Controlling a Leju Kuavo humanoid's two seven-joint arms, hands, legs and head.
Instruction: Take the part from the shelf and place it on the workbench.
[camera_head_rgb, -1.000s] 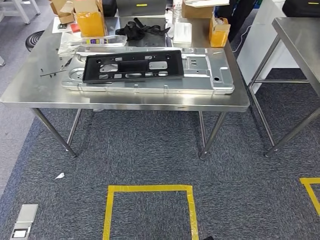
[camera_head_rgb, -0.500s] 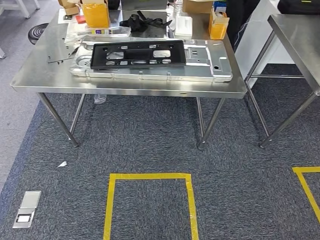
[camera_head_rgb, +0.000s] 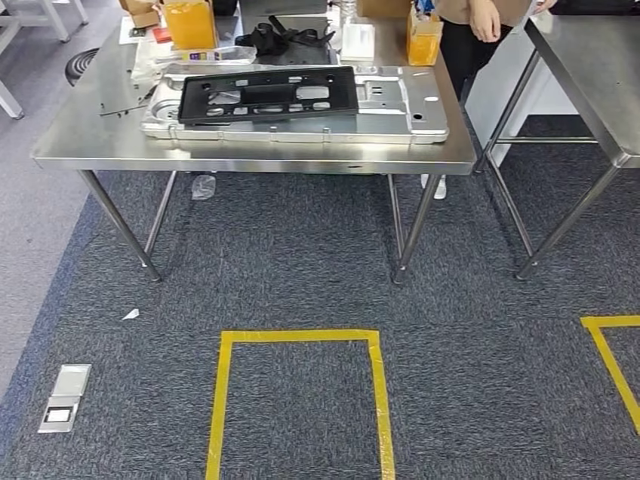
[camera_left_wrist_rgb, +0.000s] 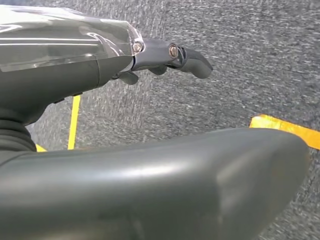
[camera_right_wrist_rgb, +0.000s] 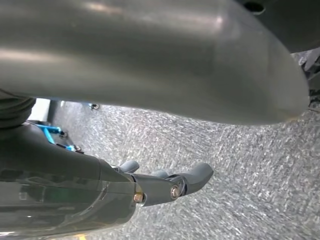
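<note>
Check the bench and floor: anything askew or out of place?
Mostly tidy. The black part lies flat on the silver panel, slightly skewed to its edges. On the carpet, a scrap of white paper and a crumpled clear wrapper under the workbench look like litter.

A steel worktop (camera_head_rgb: 75, 140) on slanted tube legs stands over dark grey speckled carpet (camera_head_rgb: 302, 270). Just in front of it, a square of yellow tape (camera_head_rgb: 225, 400) is laid on the carpet, and a second taped corner (camera_head_rgb: 604, 345) lies off to the worktop's right. A second steel table (camera_head_rgb: 596, 70) stands right of the worktop, a narrow gap between them. Left of the worktop the floor turns to paler grey (camera_head_rgb: 30, 230), with a metal floor box (camera_head_rgb: 64, 397) near that edge and what may be a scrap of paper (camera_head_rgb: 131, 314) close by.
</note>
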